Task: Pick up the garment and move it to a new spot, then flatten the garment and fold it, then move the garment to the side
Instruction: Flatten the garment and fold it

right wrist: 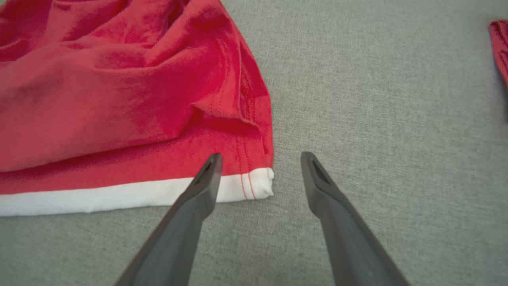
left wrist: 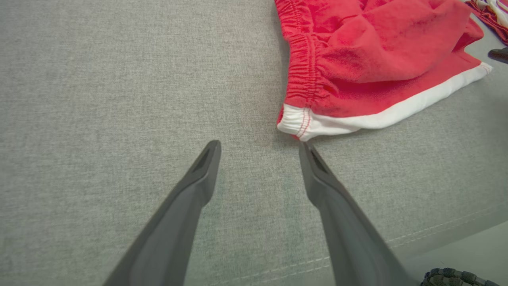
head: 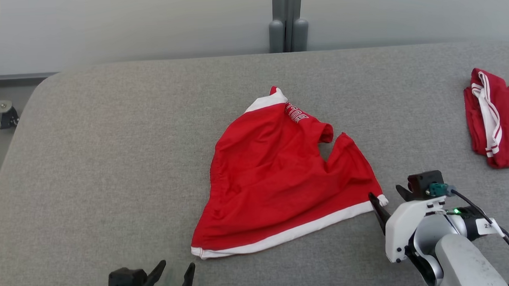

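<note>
Your red garment [head: 277,176] lies crumpled mid-tabletop [head: 109,166]; its white lettering [head: 296,113] is turned and unreadable; a second red garment [head: 500,119] sits well apart at the right; the left gripper [left wrist: 258,143] gapes empty near the hem's left corner; the right gripper [right wrist: 260,157], equally open and empty, frames the right corner.

The left gripper [head: 177,266] [left wrist: 258,147] sits low at the near-left hem corner of the red shorts [head: 277,176], its two dark fingers spread apart and holding nothing. In the left wrist view, the finger on the right ends just short of that corner.

The right gripper [head: 384,192] [right wrist: 260,157] is at the shorts' near-right hem corner, its fingers also parted. In the right wrist view, the left finger lies over the white band and the other is clear of the cloth. Its pale forearm [head: 466,262] rises from below the shorts' right side, with a black cable [head: 505,239] trailing from the wrist.
</note>
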You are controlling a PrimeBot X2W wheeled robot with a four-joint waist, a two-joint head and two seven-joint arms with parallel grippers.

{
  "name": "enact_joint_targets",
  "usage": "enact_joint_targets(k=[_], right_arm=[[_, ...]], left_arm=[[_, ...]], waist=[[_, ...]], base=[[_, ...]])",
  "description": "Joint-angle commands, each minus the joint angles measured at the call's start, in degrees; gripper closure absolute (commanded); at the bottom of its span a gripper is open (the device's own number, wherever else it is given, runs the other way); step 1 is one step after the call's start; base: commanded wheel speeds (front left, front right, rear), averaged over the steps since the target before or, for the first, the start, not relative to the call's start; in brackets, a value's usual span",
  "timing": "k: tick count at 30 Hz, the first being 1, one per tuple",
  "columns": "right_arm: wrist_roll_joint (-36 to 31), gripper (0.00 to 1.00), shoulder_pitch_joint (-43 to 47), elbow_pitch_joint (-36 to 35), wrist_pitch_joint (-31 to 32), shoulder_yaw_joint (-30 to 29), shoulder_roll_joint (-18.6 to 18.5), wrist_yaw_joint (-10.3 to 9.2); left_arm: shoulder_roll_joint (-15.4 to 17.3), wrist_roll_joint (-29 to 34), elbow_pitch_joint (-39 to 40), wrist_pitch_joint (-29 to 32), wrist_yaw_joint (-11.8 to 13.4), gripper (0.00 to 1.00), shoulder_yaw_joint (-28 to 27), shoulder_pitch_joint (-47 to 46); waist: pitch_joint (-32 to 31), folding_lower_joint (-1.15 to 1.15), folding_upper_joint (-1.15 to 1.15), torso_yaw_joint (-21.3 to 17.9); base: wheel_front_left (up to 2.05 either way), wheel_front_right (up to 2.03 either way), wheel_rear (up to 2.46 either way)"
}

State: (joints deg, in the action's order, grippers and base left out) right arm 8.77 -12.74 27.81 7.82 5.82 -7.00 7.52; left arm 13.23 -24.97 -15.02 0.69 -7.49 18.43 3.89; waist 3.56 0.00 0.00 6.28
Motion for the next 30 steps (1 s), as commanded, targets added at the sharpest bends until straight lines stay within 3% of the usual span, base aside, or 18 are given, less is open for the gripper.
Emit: enact_joint_targets(k=[1, 7, 24, 27, 28, 30], right_arm=[[-0.1, 0.0, -1.4, 0.9, 1.4, 0.9, -0.5, -0.07], [0.1, 0.0, -3.6, 4.0, 5.8, 1.2, -1.3, -0.07], [0.3, 0.0, -4.0, 6.9, 5.0, 1.3, -0.4, -0.1], [0.4, 0.0, -4.4, 7.7, 5.4, 1.3, -0.2, -0.1], [0.5, 0.08, -4.5, 8.0, 5.7, 1.3, -0.1, -0.1], [1.6, 0.82, -4.5, 8.5, 5.7, 1.6, 0.4, -0.1]], left_arm=[[1.0, -1.3, 0.2, 0.3, 0.0, 0.0, 1.0, -1.9], [3.1, -6.4, -0.1, 0.8, 0.0, 0.0, 6.4, -6.0], [8.8, -15.3, -3.1, -3.1, 0.0, 0.01, 17.4, -13.0], [9.0, -16.7, -3.8, -4.0, 0.0, 0.51, 19.3, -14.3], [9.1, -17.0, -4.0, -4.3, 0.0, 0.58, 19.9, -14.7], [9.4, -17.7, -4.6, -4.9, 0.0, 0.85, 21.4, -15.4]], waist=[[1.8, 0.0, 0.0, 0.9], [3.7, 0.0, 0.0, 2.3], [5.9, 0.0, 0.0, 0.8], [6.3, 0.0, 0.0, 0.4], [6.3, 0.0, 0.0, 0.3], [6.2, 0.0, 0.0, 0.1]], base=[[0.0, 0.0, 0.0], [0.0, 0.0, 0.0], [0.0, 0.0, 0.0], [0.0, 0.0, 0.0], [0.0, 0.0, 0.0], [0.0, 0.0, 0.0]])
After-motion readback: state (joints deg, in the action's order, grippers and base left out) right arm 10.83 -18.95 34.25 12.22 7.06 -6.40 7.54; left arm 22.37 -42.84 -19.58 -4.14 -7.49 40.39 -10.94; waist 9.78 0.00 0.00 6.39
